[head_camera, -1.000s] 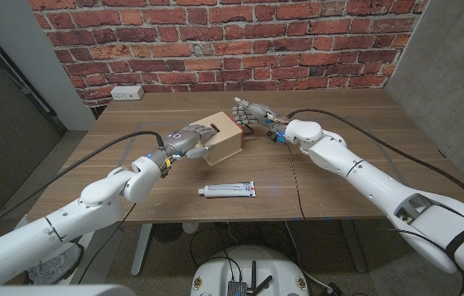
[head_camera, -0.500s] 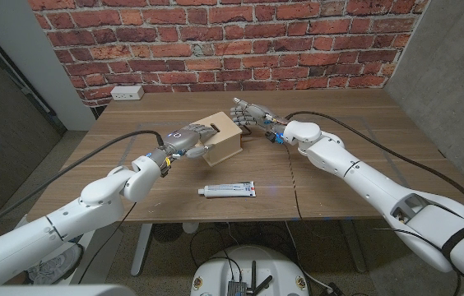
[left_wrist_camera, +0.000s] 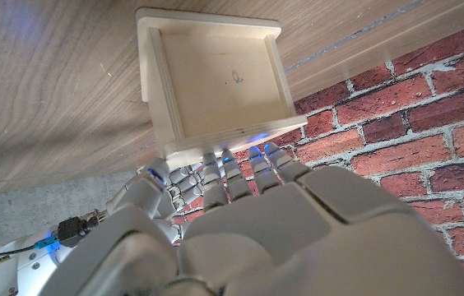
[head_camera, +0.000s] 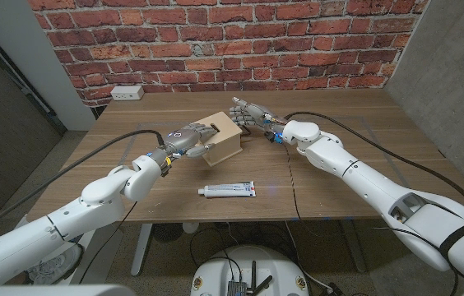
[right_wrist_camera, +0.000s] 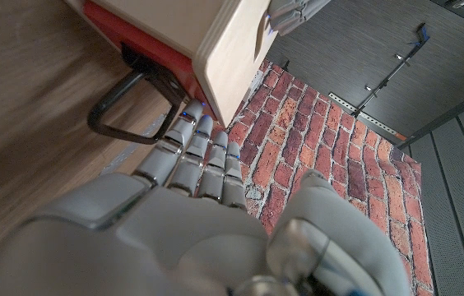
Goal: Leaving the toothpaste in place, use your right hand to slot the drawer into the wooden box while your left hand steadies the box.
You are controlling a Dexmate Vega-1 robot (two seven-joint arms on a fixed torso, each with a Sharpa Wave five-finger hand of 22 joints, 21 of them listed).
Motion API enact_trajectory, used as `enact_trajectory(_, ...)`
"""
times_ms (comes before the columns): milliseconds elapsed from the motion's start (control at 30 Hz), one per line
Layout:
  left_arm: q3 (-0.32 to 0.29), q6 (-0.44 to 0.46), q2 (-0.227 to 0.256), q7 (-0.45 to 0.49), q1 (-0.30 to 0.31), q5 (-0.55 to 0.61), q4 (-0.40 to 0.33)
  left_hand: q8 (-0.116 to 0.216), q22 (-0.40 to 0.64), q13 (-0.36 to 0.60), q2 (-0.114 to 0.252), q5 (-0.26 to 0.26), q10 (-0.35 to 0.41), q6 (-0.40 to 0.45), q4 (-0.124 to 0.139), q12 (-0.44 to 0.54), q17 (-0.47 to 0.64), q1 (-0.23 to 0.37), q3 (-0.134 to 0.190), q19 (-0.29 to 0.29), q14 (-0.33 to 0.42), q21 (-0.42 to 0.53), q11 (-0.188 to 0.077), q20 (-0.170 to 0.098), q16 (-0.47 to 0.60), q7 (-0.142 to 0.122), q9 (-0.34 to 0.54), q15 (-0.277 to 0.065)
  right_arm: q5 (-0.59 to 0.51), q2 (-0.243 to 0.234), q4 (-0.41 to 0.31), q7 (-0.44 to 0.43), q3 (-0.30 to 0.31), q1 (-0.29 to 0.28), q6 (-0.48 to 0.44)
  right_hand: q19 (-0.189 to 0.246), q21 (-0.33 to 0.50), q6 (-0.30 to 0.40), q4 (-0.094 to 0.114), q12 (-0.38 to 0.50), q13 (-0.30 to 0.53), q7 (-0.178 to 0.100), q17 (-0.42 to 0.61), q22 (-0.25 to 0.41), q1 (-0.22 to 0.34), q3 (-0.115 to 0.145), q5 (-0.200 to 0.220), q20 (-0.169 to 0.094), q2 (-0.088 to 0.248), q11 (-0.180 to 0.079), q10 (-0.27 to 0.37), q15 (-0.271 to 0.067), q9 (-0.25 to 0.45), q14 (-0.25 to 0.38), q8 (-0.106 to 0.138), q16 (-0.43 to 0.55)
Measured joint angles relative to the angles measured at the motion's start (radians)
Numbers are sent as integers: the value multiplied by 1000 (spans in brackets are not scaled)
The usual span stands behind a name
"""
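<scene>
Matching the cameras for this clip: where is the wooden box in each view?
Head view: wooden box at table centre, between both hands.
Left wrist view: box beyond the left hand's fingertips.
Right wrist view: box past the right hand, red drawer beside it.
Shared landmark: brick wall.

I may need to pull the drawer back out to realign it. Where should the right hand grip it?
By the black handle, coming from the right end of the box: the loop stands proud of the red drawer front, leaving room for fingers.
</scene>
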Motion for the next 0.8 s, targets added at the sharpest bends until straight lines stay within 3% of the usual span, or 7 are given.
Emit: enact_trajectory(800, -13, 16, 15, 9, 30, 4, -27, 4, 0, 4, 0, 0, 0, 11, 0, 0, 0, 0, 0, 0, 4, 0, 0, 0, 0, 4, -3, -4, 2, -7, -24, -12, 1, -11, -2, 9, -8, 0, -3, 5, 0, 0, -9, 2, 0, 11, 0, -2, 0, 2, -2, 11, 0, -11, 0, 0)
